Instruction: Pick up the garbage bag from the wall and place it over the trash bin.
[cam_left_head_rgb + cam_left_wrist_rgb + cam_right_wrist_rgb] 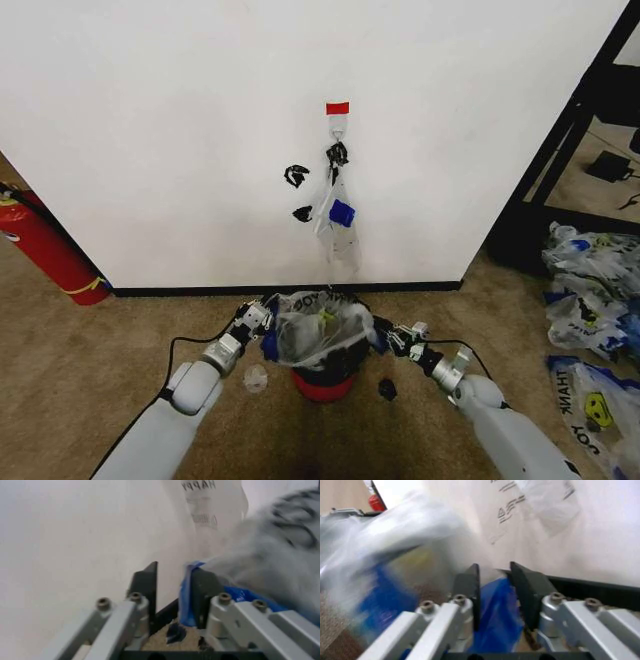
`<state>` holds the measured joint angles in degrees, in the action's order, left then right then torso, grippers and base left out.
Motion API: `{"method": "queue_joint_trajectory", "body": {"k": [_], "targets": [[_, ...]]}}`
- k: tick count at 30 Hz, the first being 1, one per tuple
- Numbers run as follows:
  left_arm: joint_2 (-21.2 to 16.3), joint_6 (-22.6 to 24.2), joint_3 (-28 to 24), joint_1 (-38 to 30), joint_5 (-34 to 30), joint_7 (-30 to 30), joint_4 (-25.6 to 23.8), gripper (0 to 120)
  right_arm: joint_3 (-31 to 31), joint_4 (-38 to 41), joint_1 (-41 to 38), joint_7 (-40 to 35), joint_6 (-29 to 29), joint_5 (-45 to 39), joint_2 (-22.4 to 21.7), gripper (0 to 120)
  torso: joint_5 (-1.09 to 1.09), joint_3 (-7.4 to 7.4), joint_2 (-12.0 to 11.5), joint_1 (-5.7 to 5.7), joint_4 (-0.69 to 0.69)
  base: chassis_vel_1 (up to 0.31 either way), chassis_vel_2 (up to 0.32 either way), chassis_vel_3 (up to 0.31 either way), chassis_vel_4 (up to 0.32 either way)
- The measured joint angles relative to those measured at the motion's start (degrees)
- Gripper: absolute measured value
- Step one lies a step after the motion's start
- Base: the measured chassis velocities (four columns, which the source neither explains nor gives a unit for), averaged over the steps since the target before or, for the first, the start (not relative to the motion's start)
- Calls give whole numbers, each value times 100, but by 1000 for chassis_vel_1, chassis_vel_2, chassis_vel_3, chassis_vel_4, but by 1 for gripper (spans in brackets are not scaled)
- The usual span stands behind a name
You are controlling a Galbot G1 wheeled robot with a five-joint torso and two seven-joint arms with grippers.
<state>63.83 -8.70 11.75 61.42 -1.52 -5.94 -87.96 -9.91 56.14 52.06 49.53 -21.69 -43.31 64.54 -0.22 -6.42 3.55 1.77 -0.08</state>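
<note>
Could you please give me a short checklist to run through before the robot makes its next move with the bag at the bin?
1. Left gripper has the garbage bag: the left wrist view shows blue plastic against one finger with a gap to the other; grip cannot tell.
2. Right gripper has the bag: blue plastic lies between its fingers; whether clamped, cannot tell.
3. Bag is over the trash bin: ok, it is draped across the top, red bottom showing below.
4. Bag mouth is open around the rim: cannot tell, the plastic is bunched.
5. The slimmer clear bag on the wall hangs apart from both grippers: ok.
</note>
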Motion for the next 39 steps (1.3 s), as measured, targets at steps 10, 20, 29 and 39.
{"method": "queue_joint_trajectory", "body": {"k": [10,20,29,39], "targets": [[-215,201,271,247,-470,-310,-205,67,-325,458,405,13,-45,253,-318,67,0,-1,0,0,-1,0,0,0,0],[-674,85,586,852,-168,-867,-608,98,-631,1459,1085,622,-243,211,-931,99,-1,0,0,0,-3,0,0,0,0],[-545,4,687,718,-619,-1610,-428,100,-586,1519,999,424,-373,428,-818,100,-1,0,0,0,-1,0,0,0,0],[-936,-996,1201,393,-355,-3851,-70,100,-537,1359,793,1033,-145,522,-775,100,-1,-1,-1,0,0,0,0,0,0]]}}
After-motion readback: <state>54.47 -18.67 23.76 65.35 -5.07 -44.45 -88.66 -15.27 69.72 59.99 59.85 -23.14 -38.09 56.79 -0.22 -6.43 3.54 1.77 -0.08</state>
